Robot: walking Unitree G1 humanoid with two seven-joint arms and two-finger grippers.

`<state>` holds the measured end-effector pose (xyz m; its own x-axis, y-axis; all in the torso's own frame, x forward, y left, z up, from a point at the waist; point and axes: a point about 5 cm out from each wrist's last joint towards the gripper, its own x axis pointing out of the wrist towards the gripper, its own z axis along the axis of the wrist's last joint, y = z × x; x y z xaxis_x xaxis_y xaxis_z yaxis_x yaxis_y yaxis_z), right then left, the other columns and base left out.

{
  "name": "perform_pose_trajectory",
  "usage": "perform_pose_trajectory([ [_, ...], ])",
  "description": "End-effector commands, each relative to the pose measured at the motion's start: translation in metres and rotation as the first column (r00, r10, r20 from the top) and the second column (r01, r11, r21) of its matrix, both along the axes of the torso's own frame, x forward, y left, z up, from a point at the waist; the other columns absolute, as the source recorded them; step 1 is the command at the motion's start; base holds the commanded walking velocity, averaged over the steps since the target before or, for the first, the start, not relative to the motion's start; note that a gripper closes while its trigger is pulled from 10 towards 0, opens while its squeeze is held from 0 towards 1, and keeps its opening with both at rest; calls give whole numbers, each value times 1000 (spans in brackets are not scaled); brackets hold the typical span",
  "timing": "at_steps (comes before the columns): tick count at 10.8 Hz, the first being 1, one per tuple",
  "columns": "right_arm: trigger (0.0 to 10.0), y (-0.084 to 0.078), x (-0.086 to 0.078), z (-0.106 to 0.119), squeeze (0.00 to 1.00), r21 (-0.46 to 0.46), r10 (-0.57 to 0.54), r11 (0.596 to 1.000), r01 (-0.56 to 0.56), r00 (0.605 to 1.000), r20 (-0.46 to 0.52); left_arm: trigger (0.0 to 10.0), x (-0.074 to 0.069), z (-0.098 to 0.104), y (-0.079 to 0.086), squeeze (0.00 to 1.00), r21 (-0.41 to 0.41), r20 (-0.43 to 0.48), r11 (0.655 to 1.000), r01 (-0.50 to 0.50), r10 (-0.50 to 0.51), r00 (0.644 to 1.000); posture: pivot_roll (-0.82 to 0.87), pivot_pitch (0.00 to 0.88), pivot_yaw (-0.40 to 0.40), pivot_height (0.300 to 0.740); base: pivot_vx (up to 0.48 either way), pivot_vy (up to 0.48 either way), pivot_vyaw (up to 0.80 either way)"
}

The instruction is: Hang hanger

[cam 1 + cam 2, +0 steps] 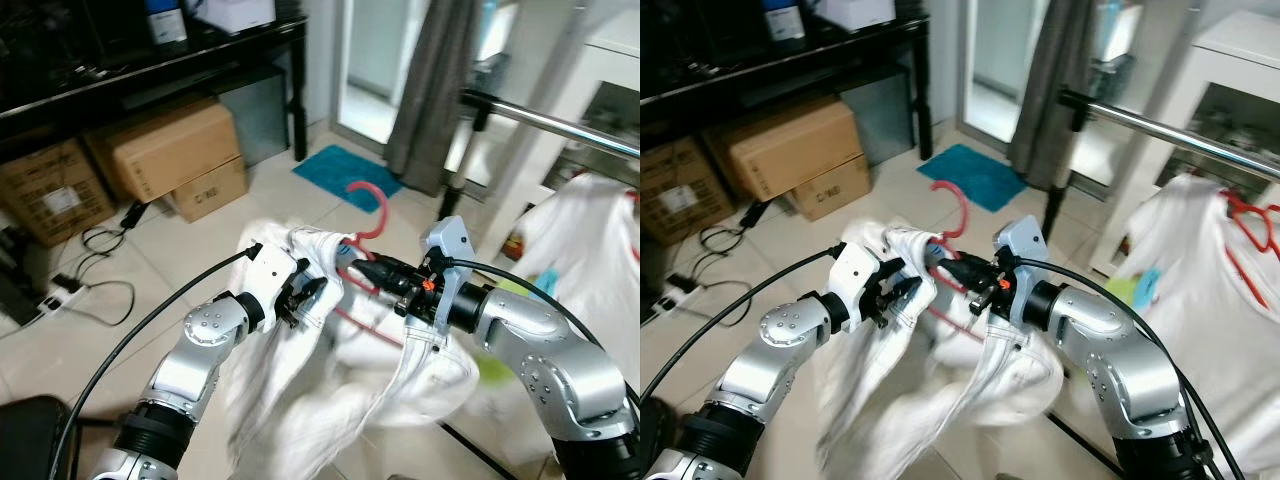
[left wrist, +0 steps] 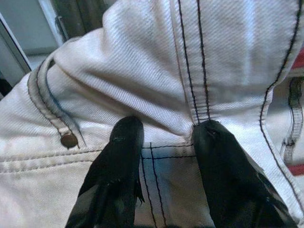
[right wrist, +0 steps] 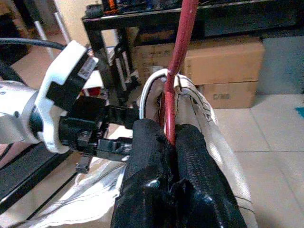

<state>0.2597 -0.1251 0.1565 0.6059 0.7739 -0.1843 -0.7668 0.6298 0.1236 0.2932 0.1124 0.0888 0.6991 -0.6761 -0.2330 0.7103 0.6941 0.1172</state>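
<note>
A red hanger (image 1: 377,206) carries a white denim garment (image 1: 320,400) that hangs in front of me above the floor. My right gripper (image 3: 166,130) is shut on the hanger's red neck (image 3: 178,61), just under the hook. My left gripper (image 1: 300,290) is open against the garment's waistband on the left; its black fingers (image 2: 123,142) press into the cloth by a seam and a rivet. Both grippers (image 1: 950,268) nearly meet at the top of the garment. The metal rail (image 1: 560,122) runs across the upper right, above and beyond the hanger.
Another white garment (image 1: 1200,260) on a red hanger (image 1: 1250,220) hangs at the right under the rail. Cardboard boxes (image 1: 170,150) sit under a black table (image 1: 150,70) at the left. A teal mat (image 1: 345,172), a grey curtain (image 1: 440,90) and floor cables (image 1: 100,290) lie ahead.
</note>
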Motion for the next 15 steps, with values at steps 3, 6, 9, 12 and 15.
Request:
perform_pose_trajectory([
  [3,0,8,-2,19,0,34,41,998,-43,997,67,4000,0,-2,-6,0,-18,-4,1000,20,-21,1000,-109,0,3,740,0,0,0],
  [6,0,8,29,12,0,45,-185,982,183,982,47,10000,-4,1,2,0,0,50,1000,-28,28,998,-99,0,-2,740,0,0,0],
  [9,0,17,45,15,0,95,-232,969,229,972,25,10000,2,9,10,1000,-14,108,996,-87,88,990,-82,0,-18,740,0,0,0],
  [12,0,24,35,22,0,172,-138,976,132,990,21,10000,16,12,17,290,-9,157,990,-142,142,977,-93,0,-9,740,0,0,0],
  [15,0,27,25,32,0,243,-89,967,79,996,29,10000,19,2,9,0,-38,132,998,-49,53,990,-109,0,2,740,0,0,0],
])
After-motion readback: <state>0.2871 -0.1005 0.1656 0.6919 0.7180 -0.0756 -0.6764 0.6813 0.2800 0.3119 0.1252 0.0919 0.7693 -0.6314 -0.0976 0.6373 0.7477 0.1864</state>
